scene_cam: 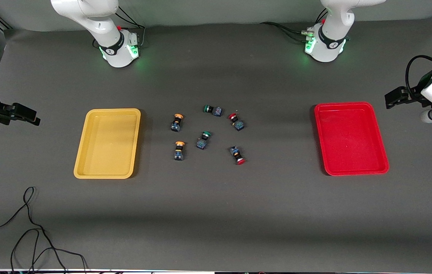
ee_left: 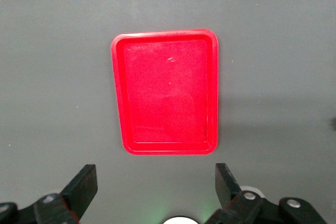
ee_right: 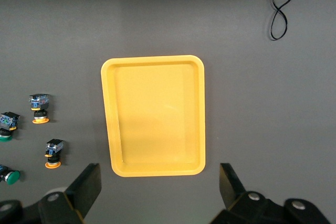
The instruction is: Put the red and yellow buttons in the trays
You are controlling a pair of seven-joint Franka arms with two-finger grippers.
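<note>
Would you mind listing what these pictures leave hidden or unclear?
- Front view: left gripper and right gripper show side-on, finger gap hidden.
- Left wrist view: no buttons in frame, only the red tray.
- Right wrist view: red buttons cut off; two green buttons at the edge.
</note>
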